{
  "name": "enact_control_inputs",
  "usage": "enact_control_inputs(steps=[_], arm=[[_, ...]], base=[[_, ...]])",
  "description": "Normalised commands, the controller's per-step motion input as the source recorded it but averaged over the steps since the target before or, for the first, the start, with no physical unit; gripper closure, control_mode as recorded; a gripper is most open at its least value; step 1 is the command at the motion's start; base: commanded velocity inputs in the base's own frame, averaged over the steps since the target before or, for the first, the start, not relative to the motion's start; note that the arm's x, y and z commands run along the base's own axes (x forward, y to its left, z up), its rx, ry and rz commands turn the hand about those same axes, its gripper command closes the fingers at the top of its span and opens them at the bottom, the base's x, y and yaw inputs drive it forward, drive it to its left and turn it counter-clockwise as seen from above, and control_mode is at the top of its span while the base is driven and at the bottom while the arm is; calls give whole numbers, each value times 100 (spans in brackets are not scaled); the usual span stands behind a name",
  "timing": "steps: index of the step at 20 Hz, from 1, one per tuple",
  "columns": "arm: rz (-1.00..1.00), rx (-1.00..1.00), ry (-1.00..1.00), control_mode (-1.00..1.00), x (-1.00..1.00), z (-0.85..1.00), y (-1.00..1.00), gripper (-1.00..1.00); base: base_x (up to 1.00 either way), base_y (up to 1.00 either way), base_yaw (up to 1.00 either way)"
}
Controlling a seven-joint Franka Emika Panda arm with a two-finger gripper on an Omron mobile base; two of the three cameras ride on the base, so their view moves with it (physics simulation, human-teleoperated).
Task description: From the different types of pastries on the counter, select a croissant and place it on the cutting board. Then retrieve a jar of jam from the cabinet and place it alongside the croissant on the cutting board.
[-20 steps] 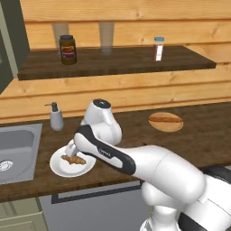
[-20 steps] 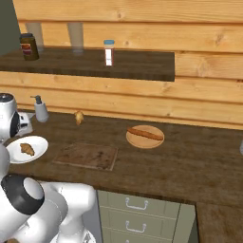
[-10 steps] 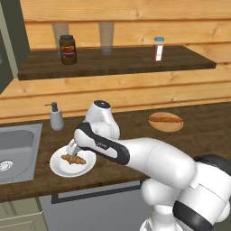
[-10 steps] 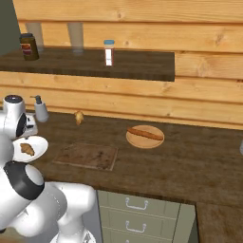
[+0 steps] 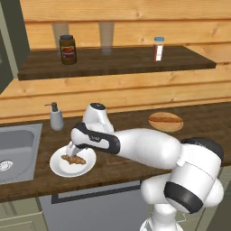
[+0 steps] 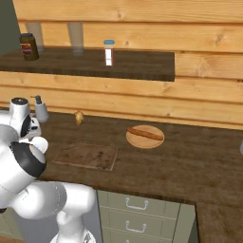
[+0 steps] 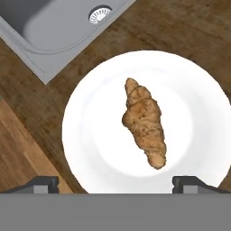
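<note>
One croissant (image 7: 144,124) lies on a white plate (image 7: 85,135) on the counter (image 5: 122,169), beside the sink (image 7: 49,36). The gripper (image 7: 115,182) hangs directly above it, fingers (image 7: 43,182) spread wide and released, grasping nothing. The cutting board (image 6: 86,155) lies bare, just right of the plate. A jam jar (image 5: 67,49) stands on the shelf (image 5: 113,61) above.
</note>
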Motion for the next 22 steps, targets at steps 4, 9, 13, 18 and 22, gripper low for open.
enact_control_inputs(steps=[4,9,13,18,22], arm=[[5,-3,0,-100,9,-32,20,-100],[3,-3,0,-100,14,-22,12,-100],[1,-2,0,-100,19,-14,0,-100],[1,-3,0,-100,8,-13,0,-100],[2,-3,0,-100,4,-10,2,-100]], base=[[0,0,0],[0,0,0],[0,0,0],[0,0,0],[0,0,0]])
